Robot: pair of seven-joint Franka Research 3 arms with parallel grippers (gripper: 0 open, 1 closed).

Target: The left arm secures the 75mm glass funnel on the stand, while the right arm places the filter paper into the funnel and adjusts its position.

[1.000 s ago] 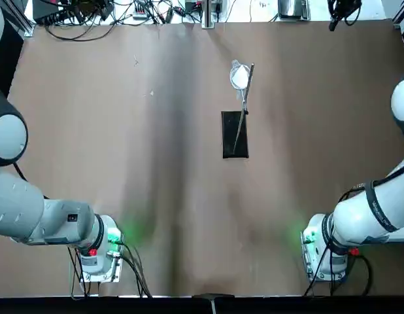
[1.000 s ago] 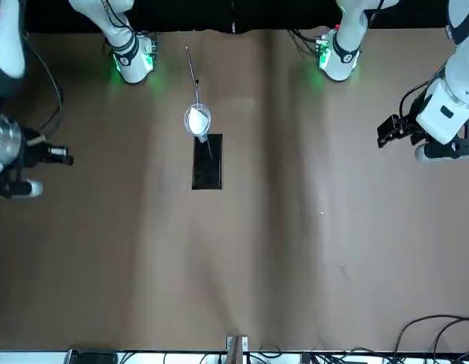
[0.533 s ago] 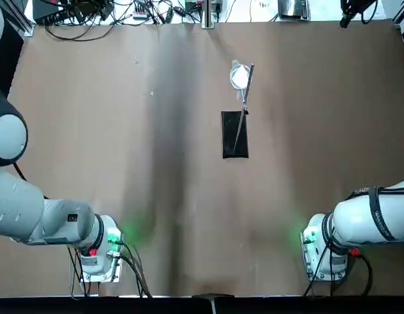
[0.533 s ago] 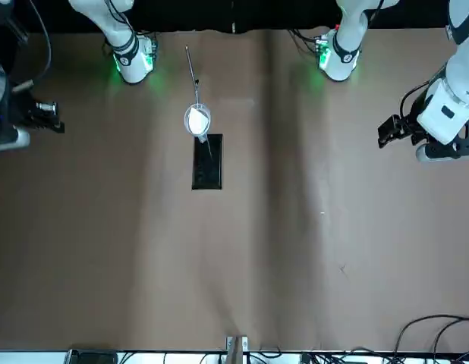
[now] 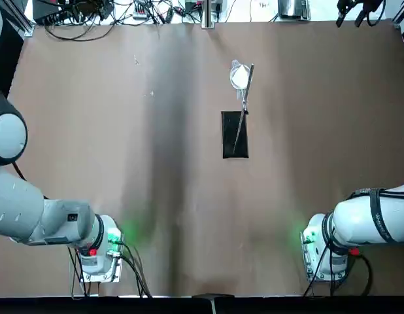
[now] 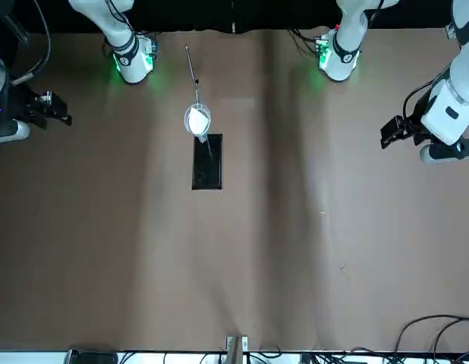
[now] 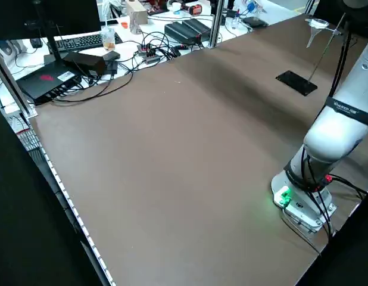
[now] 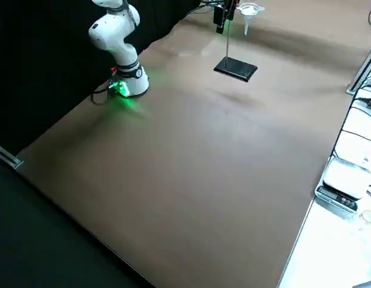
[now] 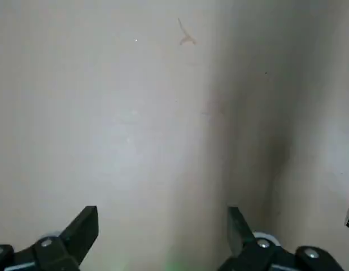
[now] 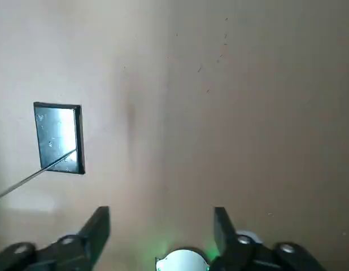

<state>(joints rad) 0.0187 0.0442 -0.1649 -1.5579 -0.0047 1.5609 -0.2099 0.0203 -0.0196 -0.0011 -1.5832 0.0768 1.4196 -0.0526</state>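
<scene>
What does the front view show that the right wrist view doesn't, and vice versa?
Front view only: the funnel in the stand's ring with the filter paper inside it, and the left gripper out over the robot's left side of the table.

Right wrist view only: the right gripper's two fingers close up and spread apart, nothing between them.

Both: the stand's black base plate, its rod, and the brown table surface.
</scene>
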